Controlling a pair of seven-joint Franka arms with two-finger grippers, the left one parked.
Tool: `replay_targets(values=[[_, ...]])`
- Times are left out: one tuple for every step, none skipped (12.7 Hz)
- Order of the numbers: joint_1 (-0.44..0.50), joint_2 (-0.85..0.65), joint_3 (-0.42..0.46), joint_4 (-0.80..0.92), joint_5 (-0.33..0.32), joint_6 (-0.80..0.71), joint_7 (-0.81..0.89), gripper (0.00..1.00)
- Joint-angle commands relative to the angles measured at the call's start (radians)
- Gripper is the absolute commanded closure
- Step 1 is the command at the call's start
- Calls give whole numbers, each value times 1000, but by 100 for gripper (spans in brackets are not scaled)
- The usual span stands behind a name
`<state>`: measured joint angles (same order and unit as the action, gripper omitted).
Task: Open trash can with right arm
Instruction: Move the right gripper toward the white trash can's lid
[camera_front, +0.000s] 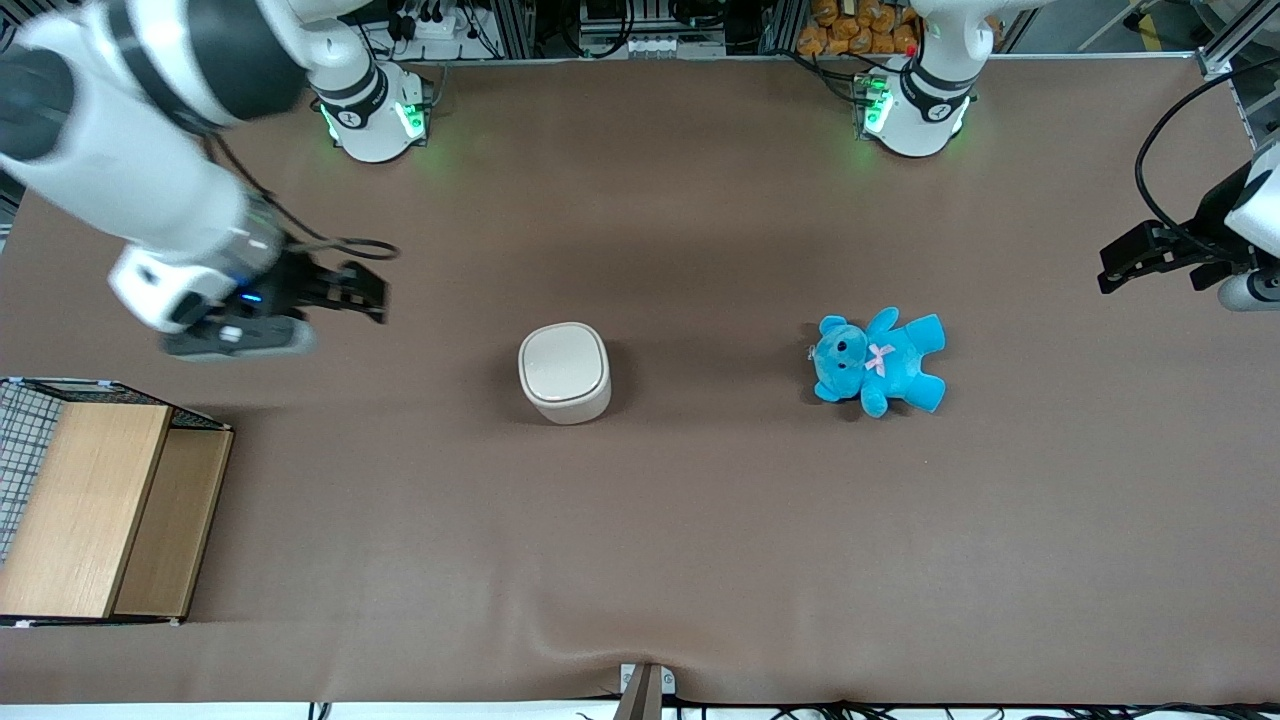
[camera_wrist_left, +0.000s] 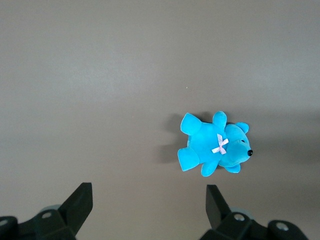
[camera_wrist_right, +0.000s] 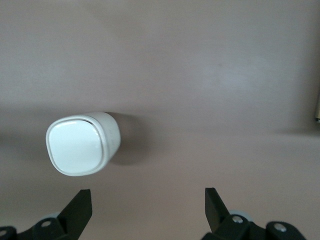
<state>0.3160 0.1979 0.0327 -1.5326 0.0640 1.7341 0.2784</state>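
Note:
The trash can (camera_front: 564, 372) is a small cream-white rounded-square bin standing upright on the brown table, its flat lid shut. It also shows in the right wrist view (camera_wrist_right: 82, 143). My right arm (camera_front: 130, 150) reaches in above the working arm's end of the table. Its black gripper (camera_front: 365, 292) hangs above the table, well apart from the can and toward the working arm's end. The gripper (camera_wrist_right: 148, 200) is open and empty, with only bare table between its fingers (camera_wrist_right: 80, 205).
A blue teddy bear (camera_front: 880, 362) lies on the table toward the parked arm's end; it also shows in the left wrist view (camera_wrist_left: 214, 145). A wooden box (camera_front: 100, 510) with a wire mesh side stands at the working arm's end, nearer the front camera.

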Motion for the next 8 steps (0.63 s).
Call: replay_targets(values=[[12,92,65,48,-88,53,85,0],[21,118,82,48,-99,86,147,0],[37,145,84,48,-102,114,200,0],[49,167,84,48,-102,140,220,0],[57,187,85,48,-102,160,220,0],[67,199,85,48,-101,171,220,0],[83,216,85,48,-102,182,220,11],[94,228,85,48,-102,196,222,23]])
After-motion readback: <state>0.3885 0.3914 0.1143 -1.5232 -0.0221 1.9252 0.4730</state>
